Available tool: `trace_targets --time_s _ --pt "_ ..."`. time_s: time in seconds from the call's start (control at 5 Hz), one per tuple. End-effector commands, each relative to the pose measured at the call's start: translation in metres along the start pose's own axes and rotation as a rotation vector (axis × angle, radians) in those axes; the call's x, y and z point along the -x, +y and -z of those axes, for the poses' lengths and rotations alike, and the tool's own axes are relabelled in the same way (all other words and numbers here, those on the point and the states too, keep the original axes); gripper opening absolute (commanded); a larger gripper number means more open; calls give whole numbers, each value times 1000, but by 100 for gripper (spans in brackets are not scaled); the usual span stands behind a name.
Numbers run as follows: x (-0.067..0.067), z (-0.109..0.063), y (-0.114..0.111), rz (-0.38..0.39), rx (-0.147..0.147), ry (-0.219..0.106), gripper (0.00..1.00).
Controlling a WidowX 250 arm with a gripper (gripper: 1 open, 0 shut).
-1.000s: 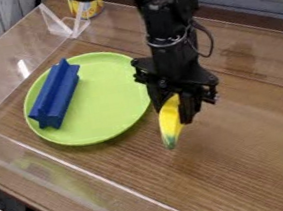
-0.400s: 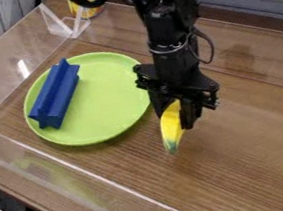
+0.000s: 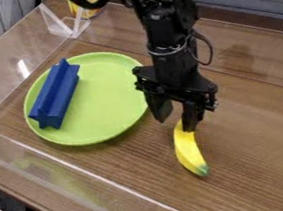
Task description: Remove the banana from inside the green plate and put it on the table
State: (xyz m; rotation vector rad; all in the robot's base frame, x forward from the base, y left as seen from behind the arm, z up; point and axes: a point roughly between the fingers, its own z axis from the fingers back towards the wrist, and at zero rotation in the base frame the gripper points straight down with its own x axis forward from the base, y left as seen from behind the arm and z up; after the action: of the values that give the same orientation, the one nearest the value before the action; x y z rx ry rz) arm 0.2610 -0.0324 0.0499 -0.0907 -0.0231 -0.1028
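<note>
The yellow banana lies flat on the brown table, just right of the green plate's front right rim and outside it. My gripper hangs straight down directly above the banana's upper end, open, with nothing between its black fingers. The banana's far tip sits just under the fingertips; whether they touch it I cannot tell.
A blue rectangular block rests in the left half of the plate. Low clear acrylic walls edge the table at the front and left. A yellow object stands at the back behind the arm.
The banana, which hung upright in the shut gripper, has dropped and now lies on the table. The jaws have parted. The arm itself has stayed in place.
</note>
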Motion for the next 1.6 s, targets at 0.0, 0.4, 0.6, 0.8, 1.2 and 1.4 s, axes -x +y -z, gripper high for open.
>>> trace_targets --time_s 0.0,0.4,0.6,0.8,1.2,1.4 --pt "-9 -11 1 -4 0 -43 0" --pt "-7 -21 6 -13 -9 -37 100" --pt "-7 -31 8 -19 -19 -44 100" --pt "-7 -50 16 -35 -41 -66 100" --pt "-10 -100 56 -90 -83 -107 100" --pt "-5 -111 81 -78 -94 -120 100"
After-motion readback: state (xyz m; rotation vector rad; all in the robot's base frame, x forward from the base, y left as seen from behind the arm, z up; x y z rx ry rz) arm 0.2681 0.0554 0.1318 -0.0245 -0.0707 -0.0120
